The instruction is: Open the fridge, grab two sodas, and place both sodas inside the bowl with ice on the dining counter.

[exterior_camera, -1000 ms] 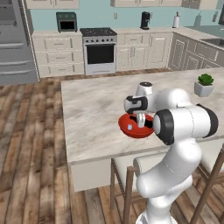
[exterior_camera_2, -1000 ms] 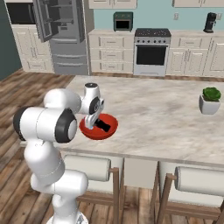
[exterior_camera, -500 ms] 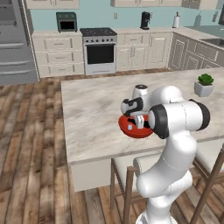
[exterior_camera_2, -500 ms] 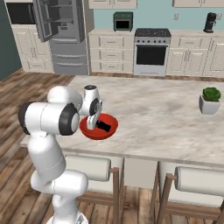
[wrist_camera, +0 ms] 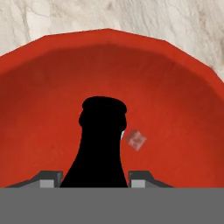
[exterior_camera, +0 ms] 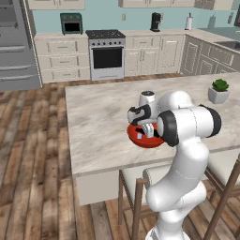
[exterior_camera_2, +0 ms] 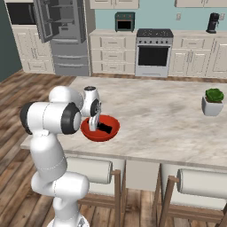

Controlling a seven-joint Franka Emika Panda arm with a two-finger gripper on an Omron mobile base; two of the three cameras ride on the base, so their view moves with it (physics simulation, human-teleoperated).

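Down at the counter's [exterior_camera: 98,122] near side, the gripper [wrist_camera: 94,178] hangs over the red bowl [wrist_camera: 183,109], its fingers [wrist_camera: 51,178] clasped on either side of a black bottle [wrist_camera: 101,144]. In the hand view the bottle's cap and neck point into the bowl, and one small pale ice cube [wrist_camera: 136,140] lies just beside the neck. In the right base view a dark bottle [exterior_camera_2: 105,128] lies inside the bowl [exterior_camera_2: 100,129], beside the gripper [exterior_camera_2: 93,125].

The bowl [exterior_camera: 144,137] sits near the counter's front edge, not touching it. Bare marble spreads wide behind and to both sides. A potted plant [exterior_camera_2: 213,101] stands well apart near the far right edge. Two stools [exterior_camera_2: 195,184] tuck under the front edge.

Across the wooden floor the grey fridge [exterior_camera_2: 62,37] stands with a door swung open. No label or writing can be read on the bottle or anywhere else.
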